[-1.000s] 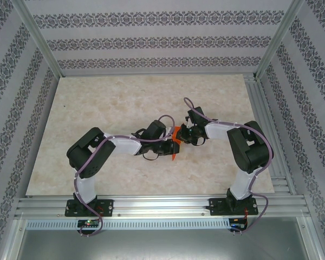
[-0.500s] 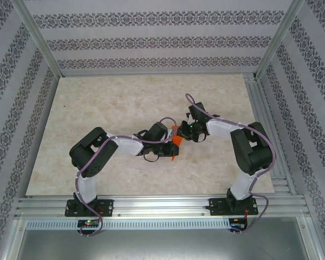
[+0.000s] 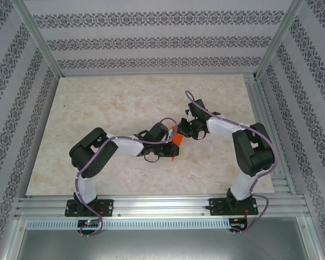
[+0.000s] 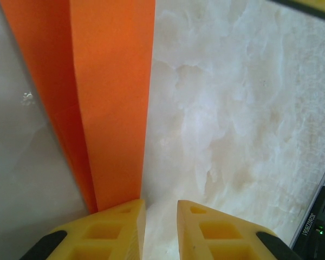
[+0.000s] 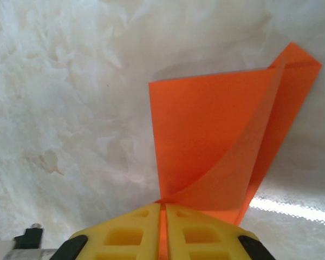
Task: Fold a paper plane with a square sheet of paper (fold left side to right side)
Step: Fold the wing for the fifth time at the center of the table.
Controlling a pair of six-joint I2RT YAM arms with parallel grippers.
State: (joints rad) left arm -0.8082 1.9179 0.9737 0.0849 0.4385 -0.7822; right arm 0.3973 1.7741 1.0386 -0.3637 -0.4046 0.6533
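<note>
The work looks to be somewhere past the middle. The orange paper (image 5: 206,141) is no longer a flat square: the right wrist view shows a flat panel, a second layer curling loosely over it, and a pointed corner sticking out at the far upper side. The left wrist view shows it as a long narrow band with one straight crease running down it. So some folds are made, but the loose layer is not pressed down and the shape does not read as a finished dart. I judge that creasing that flap and forming the wings are left to do.

The right gripper (image 5: 163,205) has its fingers pressed together on the paper, a thin orange edge caught between them. From this grip the paper fans up and away, held off the table (image 3: 97,103) below.

The left gripper (image 4: 160,203) sits just on the near side of the right gripper. Its jaws are a little apart, with bare table showing through the gap. The paper band runs down to the tip of one finger (image 4: 116,222) and not into the gap, and whether that finger presses it I cannot tell
</note>
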